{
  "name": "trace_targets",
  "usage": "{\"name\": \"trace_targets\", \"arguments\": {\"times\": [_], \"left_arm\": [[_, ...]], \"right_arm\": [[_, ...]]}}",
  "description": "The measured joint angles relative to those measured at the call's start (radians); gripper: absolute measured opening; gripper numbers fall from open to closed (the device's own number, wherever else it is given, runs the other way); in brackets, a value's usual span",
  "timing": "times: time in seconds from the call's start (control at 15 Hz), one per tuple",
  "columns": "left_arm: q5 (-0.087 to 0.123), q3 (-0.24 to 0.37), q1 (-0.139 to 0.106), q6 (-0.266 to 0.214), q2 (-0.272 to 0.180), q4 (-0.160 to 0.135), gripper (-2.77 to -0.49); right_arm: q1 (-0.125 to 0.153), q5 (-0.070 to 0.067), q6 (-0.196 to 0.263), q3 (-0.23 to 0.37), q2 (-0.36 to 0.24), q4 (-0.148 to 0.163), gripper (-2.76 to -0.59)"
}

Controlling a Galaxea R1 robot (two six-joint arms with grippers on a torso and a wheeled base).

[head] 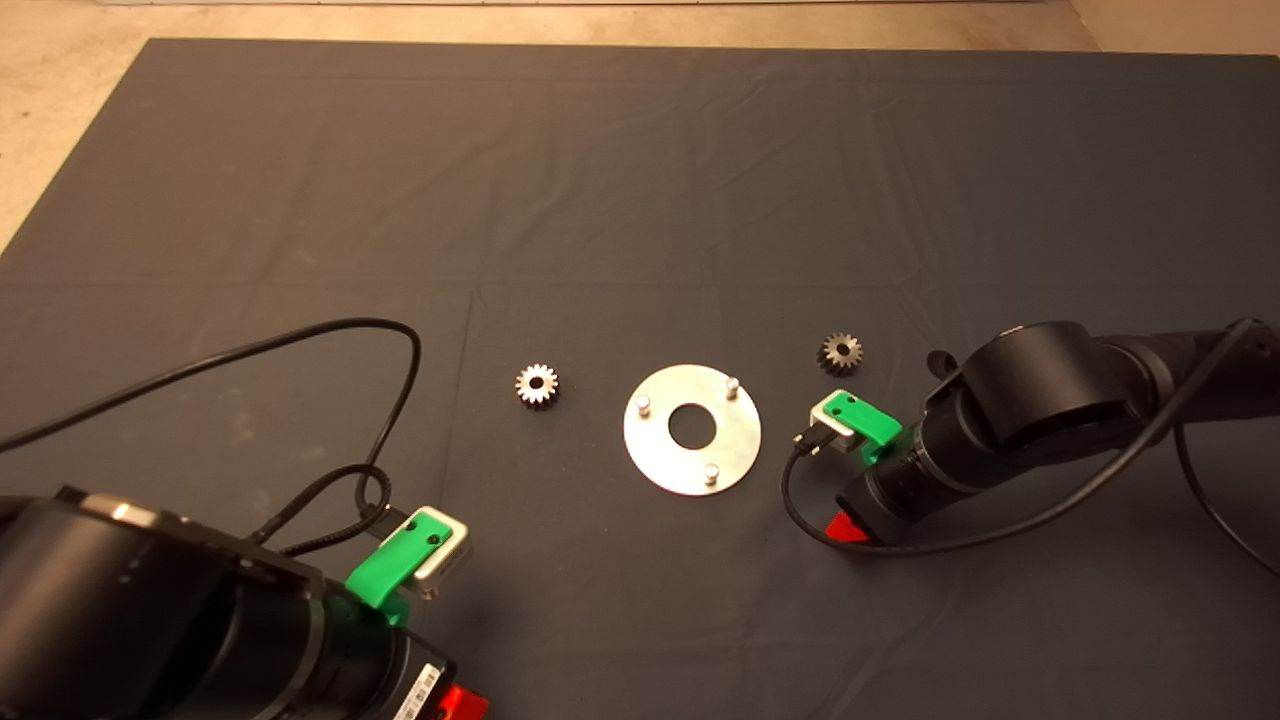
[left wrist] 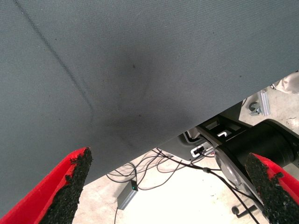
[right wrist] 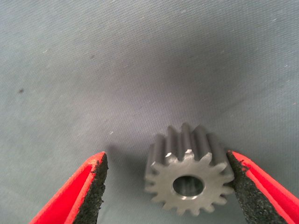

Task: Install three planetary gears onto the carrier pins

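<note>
Nearest of all, at the mat's near-left corner, my left gripper [left wrist: 168,186] waits with its fingers spread wide and nothing between them; beyond the mat edge its camera shows floor, black equipment and a tangle of cables [left wrist: 154,175].

Moving right, one planetary gear [head: 537,384] lies flat on the mat [head: 640,180], just left of the carrier disc [head: 692,429]. All three carrier pins [head: 643,404] stand bare, so I judge that no gear is installed yet.

Right of the disc, a second gear [head: 841,352] lies on the far side of my right arm. My right gripper [right wrist: 168,186] is down at the mat near the disc's right edge, fingers parted around a third gear [right wrist: 189,175]; one pad [right wrist: 247,189] touches its teeth, the other stands clear.

I take this as the first pick. Next I must close squarely on the teeth, lift, and line the bore up over a pin. Nothing blocks the short way to the disc, though my own cable [head: 800,500] loops close by.
</note>
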Motion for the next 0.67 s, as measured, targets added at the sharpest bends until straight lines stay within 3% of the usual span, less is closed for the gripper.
{"name": "trace_targets", "arguments": {"times": [0.27, 0.53, 0.67], "left_arm": [[0.0, 0.0, 0.0, 0.0, -0.005, 0.0, -0.9], [-0.01, 0.0, 0.0, 0.0, -0.006, 0.0, -0.9], [-0.011, 0.0, 0.0, 0.0, -0.008, 0.0, -0.9]], "right_arm": [[0.0, -0.002, 0.0, 0.007, -0.004, 0.0, -1.53], [0.0, -0.002, 0.001, 0.024, -0.023, 0.0, -1.79], [0.0, -0.001, 0.001, 0.031, -0.031, 0.001, -1.81]]}}
